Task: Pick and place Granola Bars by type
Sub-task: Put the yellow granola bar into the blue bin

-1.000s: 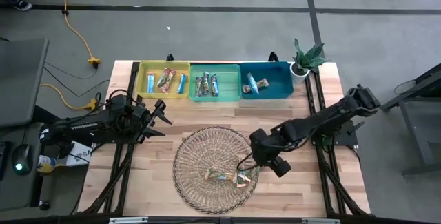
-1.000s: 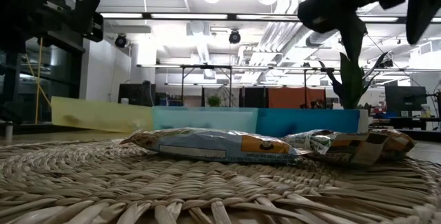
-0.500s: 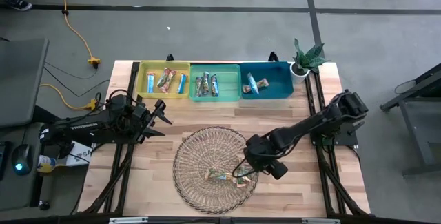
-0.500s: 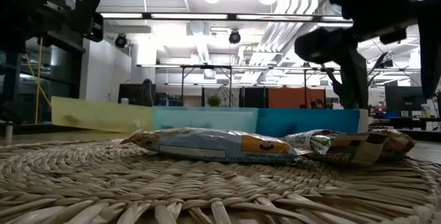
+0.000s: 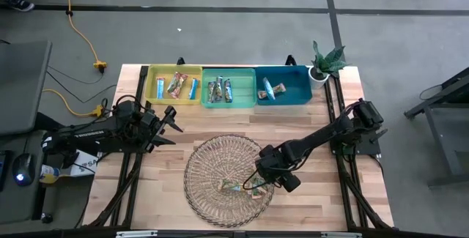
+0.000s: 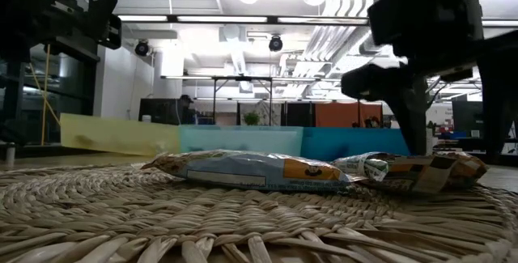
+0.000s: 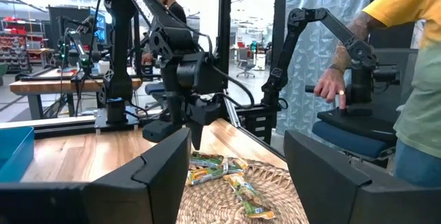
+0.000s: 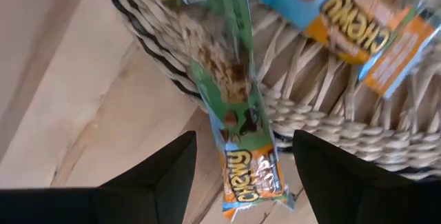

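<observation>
Compared with the frames a second earlier, the right gripper (image 5: 256,181) has stayed over the wicker plate's right rim and dropped lower, now standing directly over the green-wrapped granola bar (image 8: 238,107); in the low view its dark fingers (image 6: 413,105) have come down just behind the bars. Its jaws are apart, straddling the green bar, which overhangs the plate's edge onto the wooden table (image 5: 322,209). Two more bars lie on the plate: an orange-and-blue one (image 8: 351,24) beside the green, and a pale one (image 6: 251,170) farther left. The left gripper (image 5: 174,124) is unchanged, waiting over the table's left side with jaws apart and nothing between them. Along the far edge stand three bins, yellow (image 5: 174,85), green (image 5: 228,87) and teal (image 5: 292,86), each already holding bars. A potted plant (image 5: 325,62) sits at the far right corner. In the left wrist view, a person (image 7: 406,79) in a yellow shirt stands beyond the table.
</observation>
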### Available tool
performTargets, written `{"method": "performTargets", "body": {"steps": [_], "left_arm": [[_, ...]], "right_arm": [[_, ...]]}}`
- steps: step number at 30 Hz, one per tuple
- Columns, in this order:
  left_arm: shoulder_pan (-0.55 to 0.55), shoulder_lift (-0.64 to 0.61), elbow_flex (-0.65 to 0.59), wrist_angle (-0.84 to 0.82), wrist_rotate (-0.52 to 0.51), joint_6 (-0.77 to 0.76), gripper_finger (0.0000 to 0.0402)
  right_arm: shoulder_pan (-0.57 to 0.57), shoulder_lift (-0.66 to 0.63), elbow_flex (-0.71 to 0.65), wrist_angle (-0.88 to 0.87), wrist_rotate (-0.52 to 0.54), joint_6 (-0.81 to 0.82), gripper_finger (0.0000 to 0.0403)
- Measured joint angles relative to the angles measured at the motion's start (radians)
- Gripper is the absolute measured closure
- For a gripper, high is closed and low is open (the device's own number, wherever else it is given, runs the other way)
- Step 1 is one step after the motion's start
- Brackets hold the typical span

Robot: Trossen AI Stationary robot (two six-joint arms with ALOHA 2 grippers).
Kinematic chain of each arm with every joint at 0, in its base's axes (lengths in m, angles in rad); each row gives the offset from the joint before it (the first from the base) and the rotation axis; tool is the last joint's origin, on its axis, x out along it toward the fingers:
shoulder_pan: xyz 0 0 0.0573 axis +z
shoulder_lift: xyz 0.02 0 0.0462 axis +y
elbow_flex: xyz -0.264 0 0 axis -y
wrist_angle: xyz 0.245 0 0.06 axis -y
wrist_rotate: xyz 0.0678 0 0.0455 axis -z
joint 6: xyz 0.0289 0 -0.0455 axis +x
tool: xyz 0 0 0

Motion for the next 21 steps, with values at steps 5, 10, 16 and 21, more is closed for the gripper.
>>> {"method": "performTargets", "body": {"steps": [5,10,16,21], "left_arm": [[0.000,0.000,0.000,0.000,0.000,0.000,0.0172],[0.000,0.000,0.000,0.000,0.000,0.000,0.0172],[0.000,0.000,0.000,0.000,0.000,0.000,0.0172],[0.000,0.000,0.000,0.000,0.000,0.000,0.0172]], "right_arm": [[0.000,0.000,-0.048,0.045,0.003,0.056,0.0176],[0.000,-0.003,-0.082,0.087,0.006,0.104,0.0176],[0.000,-0.003,-0.085,0.094,0.014,0.123,0.0194],[0.000,-0.003,-0.085,0.096,0.018,0.141,0.0220]]}}
